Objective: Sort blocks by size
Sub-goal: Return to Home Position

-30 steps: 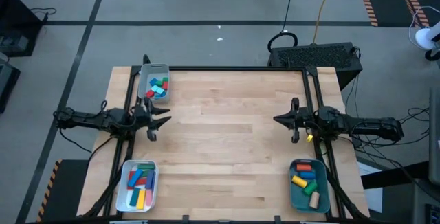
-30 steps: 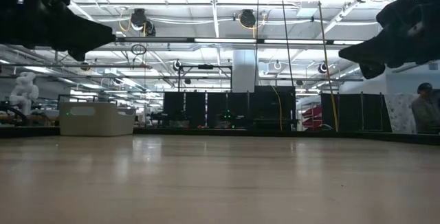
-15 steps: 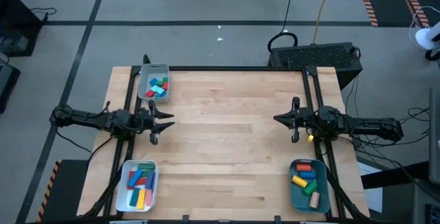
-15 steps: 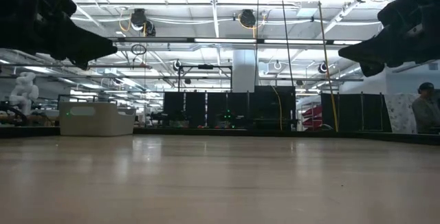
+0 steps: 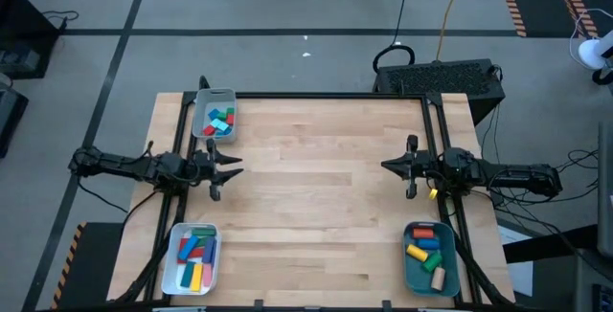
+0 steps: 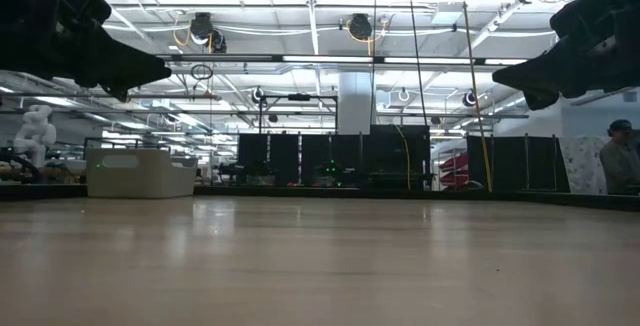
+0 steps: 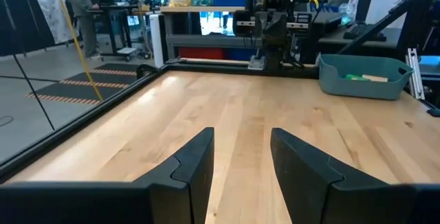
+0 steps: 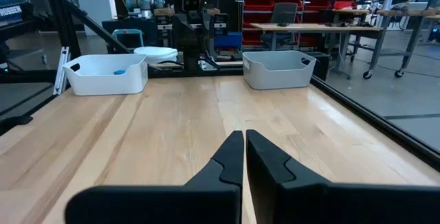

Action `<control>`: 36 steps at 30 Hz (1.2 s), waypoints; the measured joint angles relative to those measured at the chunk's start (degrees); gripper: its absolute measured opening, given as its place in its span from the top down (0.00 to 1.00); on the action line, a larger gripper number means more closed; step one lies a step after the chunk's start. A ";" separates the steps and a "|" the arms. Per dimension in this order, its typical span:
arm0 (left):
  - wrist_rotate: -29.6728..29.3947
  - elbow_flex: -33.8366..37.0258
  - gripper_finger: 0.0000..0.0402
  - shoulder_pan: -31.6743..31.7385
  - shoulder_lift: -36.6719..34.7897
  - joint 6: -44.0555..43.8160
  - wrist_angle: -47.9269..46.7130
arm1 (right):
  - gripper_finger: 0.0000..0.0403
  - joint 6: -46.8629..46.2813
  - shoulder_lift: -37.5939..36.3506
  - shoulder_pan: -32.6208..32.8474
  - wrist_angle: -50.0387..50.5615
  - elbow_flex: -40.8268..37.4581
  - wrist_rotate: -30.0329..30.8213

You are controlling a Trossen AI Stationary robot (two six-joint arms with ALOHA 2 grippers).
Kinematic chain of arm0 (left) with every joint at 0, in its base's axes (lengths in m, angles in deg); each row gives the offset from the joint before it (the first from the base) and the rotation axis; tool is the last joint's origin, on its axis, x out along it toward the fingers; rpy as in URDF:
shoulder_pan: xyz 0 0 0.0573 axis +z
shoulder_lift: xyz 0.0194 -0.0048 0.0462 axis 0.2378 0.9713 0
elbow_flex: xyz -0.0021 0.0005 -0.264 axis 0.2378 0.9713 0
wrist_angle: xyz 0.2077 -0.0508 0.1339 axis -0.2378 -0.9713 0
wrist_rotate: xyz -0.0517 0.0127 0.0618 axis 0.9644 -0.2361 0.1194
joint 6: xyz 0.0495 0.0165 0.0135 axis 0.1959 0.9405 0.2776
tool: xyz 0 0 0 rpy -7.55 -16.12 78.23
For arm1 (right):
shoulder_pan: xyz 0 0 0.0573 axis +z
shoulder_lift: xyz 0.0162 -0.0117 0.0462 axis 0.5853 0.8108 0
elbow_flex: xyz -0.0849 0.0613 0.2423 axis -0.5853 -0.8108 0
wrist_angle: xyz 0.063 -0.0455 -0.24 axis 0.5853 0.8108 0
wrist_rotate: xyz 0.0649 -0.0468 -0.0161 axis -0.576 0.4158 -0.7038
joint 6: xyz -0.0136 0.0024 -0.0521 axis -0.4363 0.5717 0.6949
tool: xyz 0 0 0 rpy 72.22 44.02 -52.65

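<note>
While left gripper's [image 7: 240,135] fingers gape over the table [image 7: 206,97], right gripper's [image 8: 244,137] seem closed.

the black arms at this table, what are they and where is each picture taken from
They are two robot arms at a wooden table. One picture looks straight down, one looks level across the tabletop, and two come from cameras on the wrists. The left claw is open and the right claw is shut; both hold nothing and hang above the wood. Coloured blocks lie in three trays: a grey tray and a white tray on the left side, a teal tray on the right.
</note>
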 joint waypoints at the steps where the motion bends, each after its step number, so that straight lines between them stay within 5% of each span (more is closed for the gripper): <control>1: -0.01 0.00 0.64 0.00 0.00 0.00 0.00 | 1.00 0.01 0.00 0.00 0.00 0.00 -0.02; 36: -0.20 0.04 0.64 0.00 0.02 -0.11 0.00 | 1.00 -2.52 0.00 0.00 0.00 0.00 -0.07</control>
